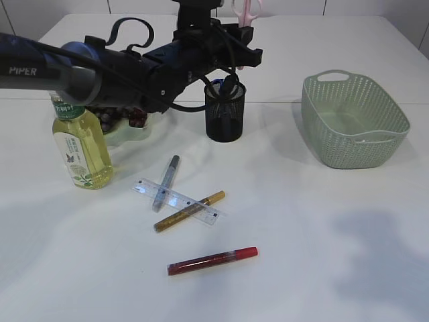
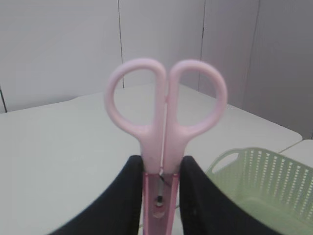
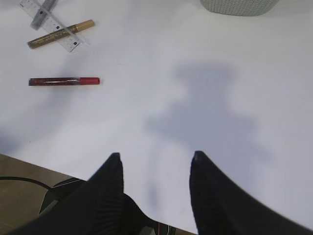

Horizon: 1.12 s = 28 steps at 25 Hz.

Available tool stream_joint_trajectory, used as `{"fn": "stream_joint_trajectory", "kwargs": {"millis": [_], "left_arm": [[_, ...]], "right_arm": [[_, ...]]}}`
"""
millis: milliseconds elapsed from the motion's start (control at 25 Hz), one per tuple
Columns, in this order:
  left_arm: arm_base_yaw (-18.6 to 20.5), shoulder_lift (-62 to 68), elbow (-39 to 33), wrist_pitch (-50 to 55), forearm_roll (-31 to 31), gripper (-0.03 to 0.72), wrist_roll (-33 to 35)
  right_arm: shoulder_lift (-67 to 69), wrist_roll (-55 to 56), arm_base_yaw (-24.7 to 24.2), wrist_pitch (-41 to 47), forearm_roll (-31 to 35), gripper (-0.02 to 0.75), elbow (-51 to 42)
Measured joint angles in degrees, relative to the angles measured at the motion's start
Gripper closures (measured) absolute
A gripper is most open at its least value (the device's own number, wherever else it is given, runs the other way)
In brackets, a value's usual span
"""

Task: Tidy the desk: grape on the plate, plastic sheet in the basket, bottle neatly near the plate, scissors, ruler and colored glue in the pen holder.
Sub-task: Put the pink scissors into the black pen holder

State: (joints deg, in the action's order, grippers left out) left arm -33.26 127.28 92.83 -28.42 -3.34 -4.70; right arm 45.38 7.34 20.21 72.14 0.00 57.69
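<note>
Ruler [image 1: 177, 199] lies across two glue pens [image 1: 190, 210] — bottle [image 1: 81, 146] left, basket [image 1: 352, 119] far right.

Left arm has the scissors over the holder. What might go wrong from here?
1. The left tool grips the scissors low, just below the handles; they may tilt in the grip or catch the pen holder rim.
2. The mesh holder looks light; an off-centre drop might tip it.
3. The arm hangs over the bottle and might knock it when pulling back.
</note>
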Motion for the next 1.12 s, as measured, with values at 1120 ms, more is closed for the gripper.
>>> {"fn": "stream_joint_trajectory", "kwargs": {"millis": [1120], "left_arm": [[3.03,8.46,1.10,-7.19,4.69,0.515,-0.22]], "right_arm": [[0.00,-0.14,0.00,-2.65,-1.75,0.374,0.00]]}}
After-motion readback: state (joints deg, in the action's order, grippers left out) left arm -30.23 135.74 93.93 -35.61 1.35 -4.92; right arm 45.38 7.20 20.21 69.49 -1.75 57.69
